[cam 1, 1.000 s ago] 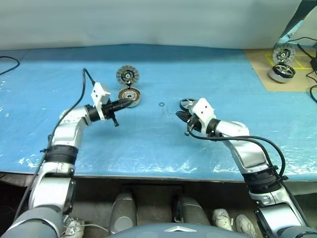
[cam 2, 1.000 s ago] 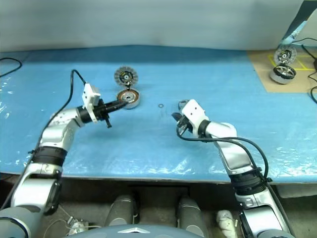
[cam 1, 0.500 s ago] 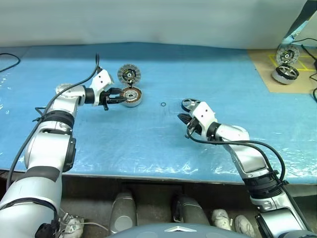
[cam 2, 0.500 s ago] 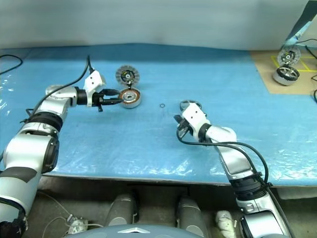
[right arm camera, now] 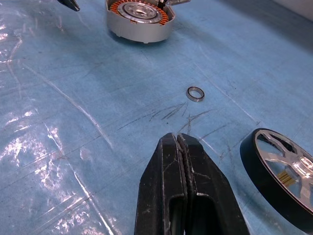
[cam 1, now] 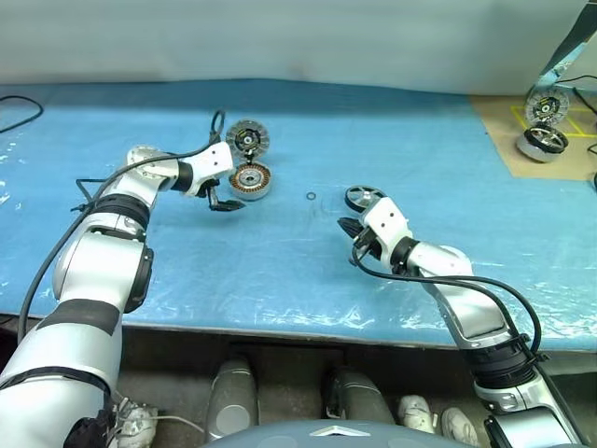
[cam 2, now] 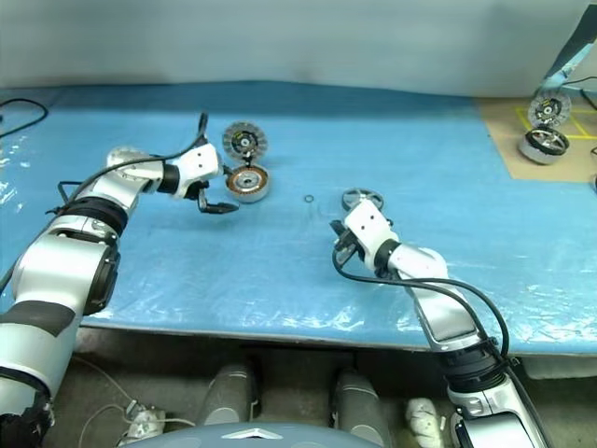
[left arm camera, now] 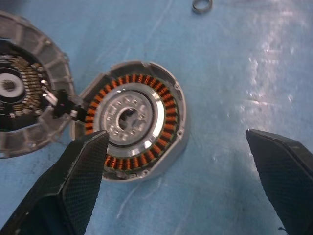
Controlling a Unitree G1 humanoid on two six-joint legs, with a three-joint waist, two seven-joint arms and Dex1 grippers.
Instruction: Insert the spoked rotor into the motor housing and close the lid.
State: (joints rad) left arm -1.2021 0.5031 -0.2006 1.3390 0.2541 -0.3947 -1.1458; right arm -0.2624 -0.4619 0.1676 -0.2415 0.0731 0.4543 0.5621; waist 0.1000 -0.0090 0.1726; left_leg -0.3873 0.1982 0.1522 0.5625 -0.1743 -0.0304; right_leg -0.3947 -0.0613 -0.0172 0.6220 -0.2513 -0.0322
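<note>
The blue plastic-covered table (cam 1: 280,261) carries all the parts. The left gripper (cam 1: 224,198) has its two black fingers spread wide apart and holds nothing. Just beyond its fingertips sits the motor housing (left arm camera: 133,126), a round silver-grey cup with a ring of copper-orange windings, open side up. Touching the housing on its far side lies the lid (left arm camera: 27,120), a round silver-grey disc with radial segments facing up. The right gripper (right arm camera: 181,147) has its fingers pressed together and is empty. The spoked rotor (right arm camera: 281,171), a dark wheel with silvery spokes, lies just beside this gripper. A small metal ring (right arm camera: 195,93) lies ahead of its fingertips, between it and the housing.
</note>
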